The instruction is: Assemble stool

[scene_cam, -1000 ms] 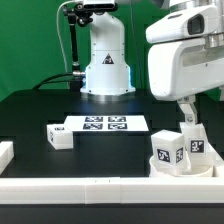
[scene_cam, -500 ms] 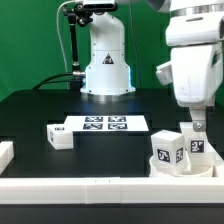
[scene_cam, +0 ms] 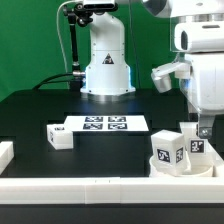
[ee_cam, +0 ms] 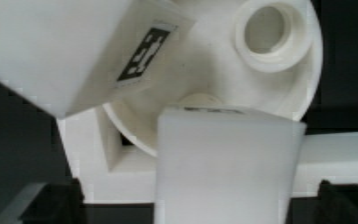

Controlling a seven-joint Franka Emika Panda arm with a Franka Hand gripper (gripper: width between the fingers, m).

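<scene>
The white round seat (scene_cam: pixel 168 152) sits at the exterior view's front right, against the white rail. Two white legs stand on it. My gripper (scene_cam: pixel 203 129) hangs just above and beside the right-hand leg. In the wrist view the seat (ee_cam: pixel 211 60) shows a round hole, and the leg (ee_cam: pixel 229 160) runs from the seat down between my dark fingers (ee_cam: pixel 41 206). The gripper (ee_cam: pixel 194 205) is open, with a gap on each side of the leg. Another loose leg (scene_cam: pixel 60 136) lies on the table at the exterior view's left.
The marker board (scene_cam: pixel 105 124) lies mid-table in front of the robot base (scene_cam: pixel 106 70). A long white rail (scene_cam: pixel 100 186) runs along the front edge, and a short white rail piece (scene_cam: pixel 5 152) sits at the exterior view's left.
The arm's wrist has swung toward the exterior view's right and come down, and the gripper has shifted slightly left beside the right-hand upright leg. The seat and legs have not moved.
</scene>
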